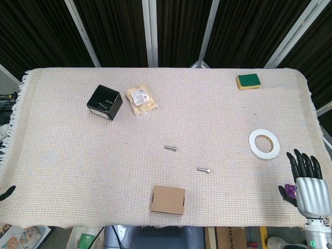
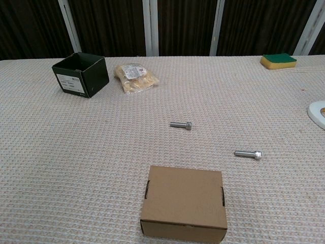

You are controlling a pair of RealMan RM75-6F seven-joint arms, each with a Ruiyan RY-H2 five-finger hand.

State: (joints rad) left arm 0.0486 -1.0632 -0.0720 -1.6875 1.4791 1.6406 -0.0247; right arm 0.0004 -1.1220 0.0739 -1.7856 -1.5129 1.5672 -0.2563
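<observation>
My right hand (image 1: 308,182) hovers at the table's front right corner, fingers stretched and apart, holding nothing. A white tape roll (image 1: 264,143) (image 2: 317,113) lies near it, just ahead and to the left. Only a dark tip of my left hand (image 1: 6,193) shows at the far left edge, and its fingers are hidden. Two silver bolts (image 1: 170,148) (image 1: 204,169) lie mid-table, also seen in the chest view (image 2: 181,125) (image 2: 248,153). A closed cardboard box (image 1: 167,199) (image 2: 184,202) sits near the front edge. Neither hand appears in the chest view.
An open black box (image 1: 104,102) (image 2: 81,74) stands at the back left with a snack bag (image 1: 141,100) (image 2: 134,77) beside it. A green and yellow sponge (image 1: 248,81) (image 2: 278,61) lies at the back right. A woven cloth (image 1: 62,155) covers the table.
</observation>
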